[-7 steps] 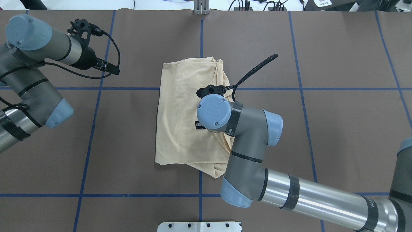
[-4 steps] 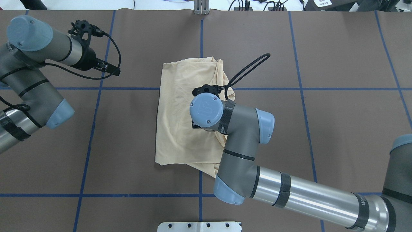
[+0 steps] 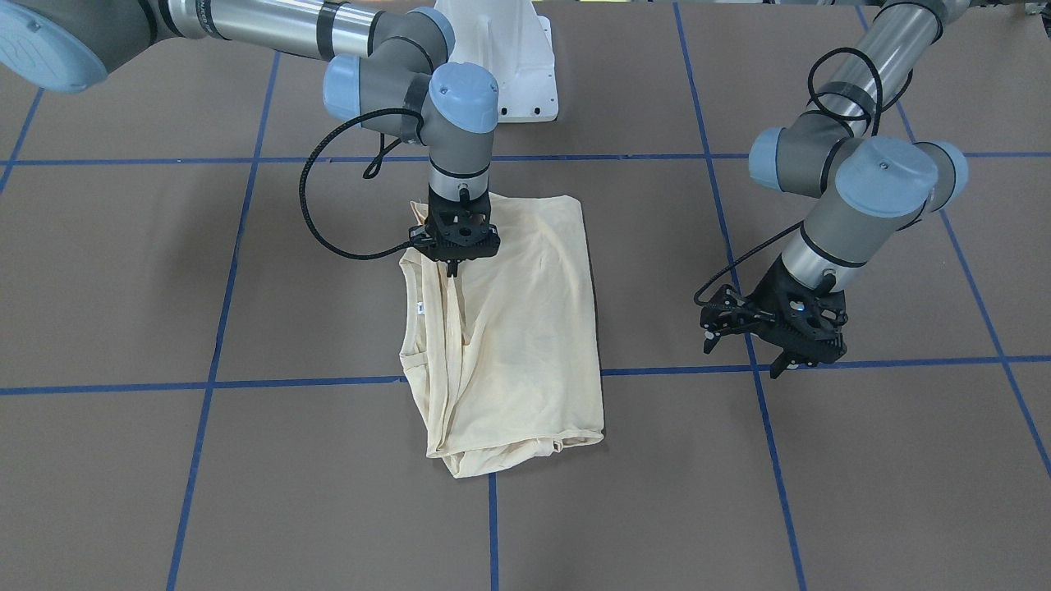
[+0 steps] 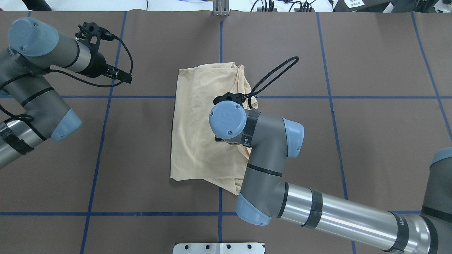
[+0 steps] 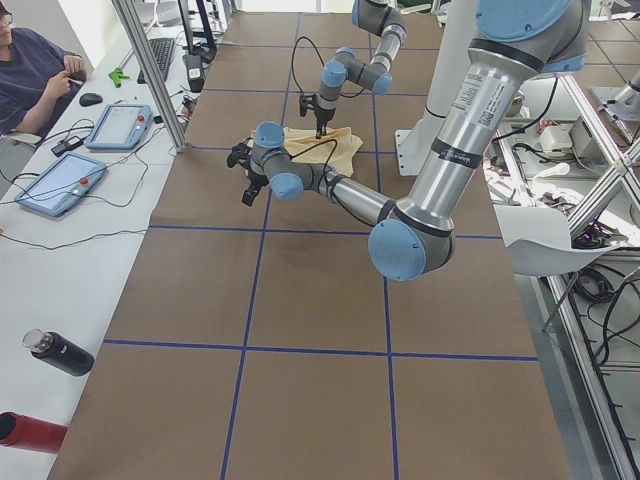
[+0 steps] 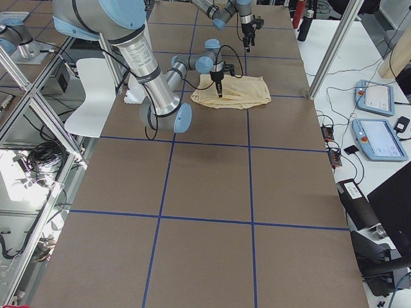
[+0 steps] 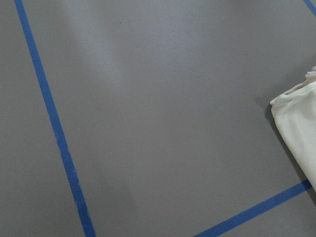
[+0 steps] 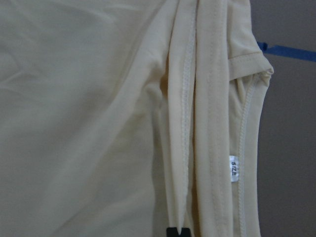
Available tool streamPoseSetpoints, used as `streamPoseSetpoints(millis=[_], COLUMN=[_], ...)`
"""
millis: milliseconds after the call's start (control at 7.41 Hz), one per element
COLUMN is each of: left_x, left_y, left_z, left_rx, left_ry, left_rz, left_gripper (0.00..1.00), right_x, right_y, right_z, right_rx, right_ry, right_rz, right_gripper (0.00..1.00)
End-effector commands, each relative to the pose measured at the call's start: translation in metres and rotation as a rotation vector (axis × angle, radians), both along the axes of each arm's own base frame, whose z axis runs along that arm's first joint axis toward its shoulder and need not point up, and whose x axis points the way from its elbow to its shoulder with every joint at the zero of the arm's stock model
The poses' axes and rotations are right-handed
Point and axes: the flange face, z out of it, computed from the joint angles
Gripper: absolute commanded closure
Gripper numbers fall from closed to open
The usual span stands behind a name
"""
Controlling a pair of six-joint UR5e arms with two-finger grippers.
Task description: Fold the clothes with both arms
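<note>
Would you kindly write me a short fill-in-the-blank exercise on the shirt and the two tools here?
1. The right tool pinches a ridge of the ___.
2. The left tool hangs over the table, ___ touching the shirt.
3. The tape lines on the table are ___.
Missing words: shirt; not; blue.

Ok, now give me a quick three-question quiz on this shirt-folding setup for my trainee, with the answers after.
1. True or false: the left gripper is holding a corner of the shirt.
2. Where is the right gripper? A) parked off to one side, B) down on the shirt near its neckline, C) out of every view.
3. What small white thing is sewn by the neckline in the right wrist view?
Key: 1 false, it hangs over bare table, apart from the shirt. 2 B. 3 the size label.
</note>
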Motion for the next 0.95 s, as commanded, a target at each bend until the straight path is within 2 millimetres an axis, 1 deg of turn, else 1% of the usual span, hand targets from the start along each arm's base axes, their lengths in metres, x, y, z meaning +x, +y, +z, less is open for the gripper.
streamPoseSetpoints(millis=[0,135,270,405,540,675,810], left_x=[0.001,0.004,0.006,0.006,0.007,0.007,0.005], left_y=[0.001,0.002,0.003,0.003,0.004,0.005,0.007], left_z=[0.000,-0.002,-0.001,-0.001,0.000,-0.004,-0.011], left_rx=[-0.004,-0.011,-0.012,-0.012,-0.014,-0.012,-0.022], left_ry=[0.002,0.007,0.006,0.006,0.005,0.013,0.030], left_rz=[-0.002,-0.005,0.000,0.000,0.001,0.005,-0.008], left_gripper=[0.00,0.00,0.00,0.00,0.00,0.00,0.00], right_x=[0.037,0.052,0.057,0.057,0.058,0.060,0.069], right_y=[0.002,0.007,0.007,0.007,0.008,0.004,-0.007], right_z=[0.025,0.039,0.049,0.052,0.059,0.058,0.053], right_rx=[-0.017,-0.009,-0.013,-0.010,-0.009,-0.010,0.000], right_ry=[-0.002,0.002,0.012,0.018,0.021,0.020,-0.013], right_rz=[0.003,-0.003,-0.001,0.004,0.019,0.027,0.047], right_gripper=[1.00,1.00,1.00,0.55,0.01,0.00,0.00])
